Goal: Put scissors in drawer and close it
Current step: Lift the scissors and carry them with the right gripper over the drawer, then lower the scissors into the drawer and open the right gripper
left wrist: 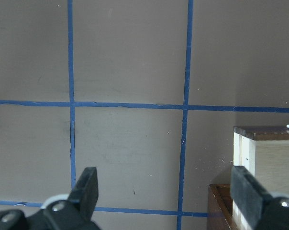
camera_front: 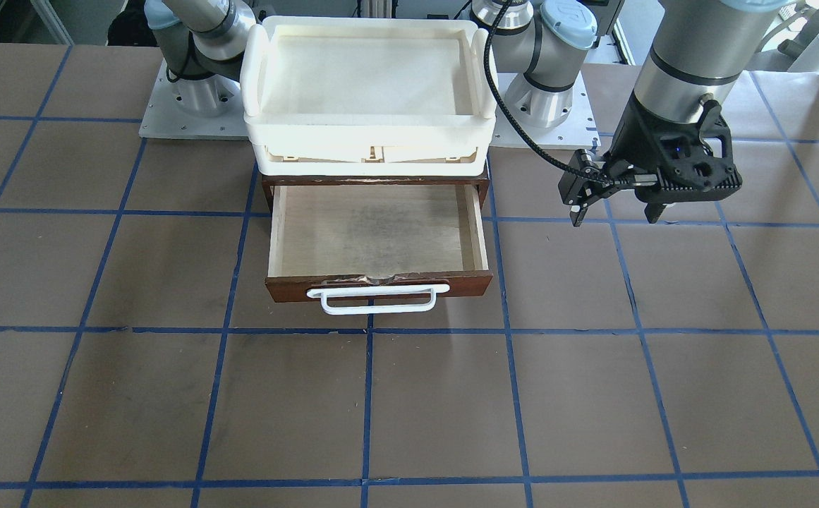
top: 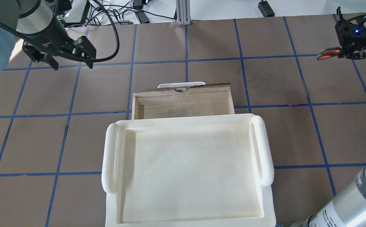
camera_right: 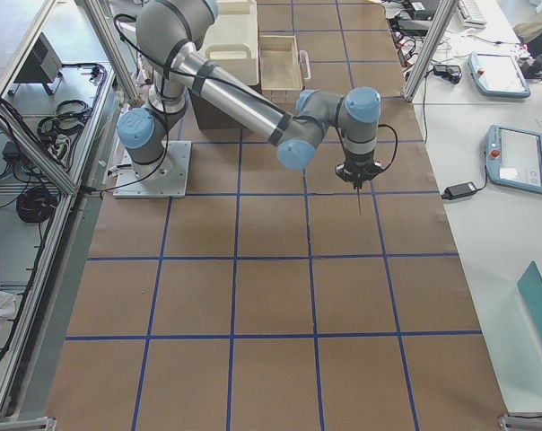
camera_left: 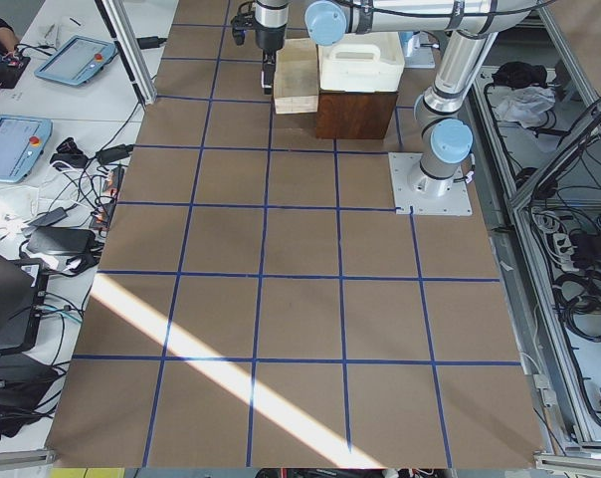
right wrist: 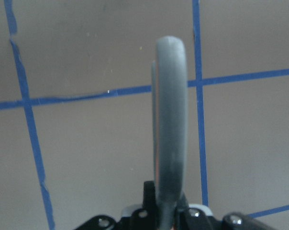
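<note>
Grey-and-orange-handled scissors (top: 328, 54) sit pinched in the right gripper (top: 343, 53), its jaws closed on them, well apart from the open drawer (camera_front: 381, 233). The left gripper (camera_front: 617, 215) has jaws wide, empty. Thinly held, the scissors could swivel and catch the drawer wall.

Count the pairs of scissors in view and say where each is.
1. The scissors are clamped in the right gripper, well to the robot's right of the drawer. The open drawer shows none, though the white tray hides its back.
</note>
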### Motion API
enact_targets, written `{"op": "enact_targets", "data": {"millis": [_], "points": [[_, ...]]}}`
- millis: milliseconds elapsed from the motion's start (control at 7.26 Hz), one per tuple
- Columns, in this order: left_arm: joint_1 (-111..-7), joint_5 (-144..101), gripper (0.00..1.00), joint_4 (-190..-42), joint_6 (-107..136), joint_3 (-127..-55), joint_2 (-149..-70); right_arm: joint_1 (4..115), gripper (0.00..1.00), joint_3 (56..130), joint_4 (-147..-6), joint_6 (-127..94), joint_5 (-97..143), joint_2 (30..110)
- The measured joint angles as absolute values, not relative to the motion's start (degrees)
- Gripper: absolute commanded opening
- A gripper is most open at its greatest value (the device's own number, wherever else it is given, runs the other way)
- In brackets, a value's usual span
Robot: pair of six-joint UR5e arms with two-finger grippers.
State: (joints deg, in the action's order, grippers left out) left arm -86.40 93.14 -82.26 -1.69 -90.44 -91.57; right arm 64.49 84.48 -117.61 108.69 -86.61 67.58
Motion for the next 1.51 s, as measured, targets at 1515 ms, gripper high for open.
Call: {"op": "enact_targets", "data": {"millis": [1515], "points": [[-86.4, 93.1, 1.00, -82.4, -1.7, -90.4, -91.4, 115.0, 0.00, 88.9, -99.4, 46.6, -95.0, 79.0]]}}
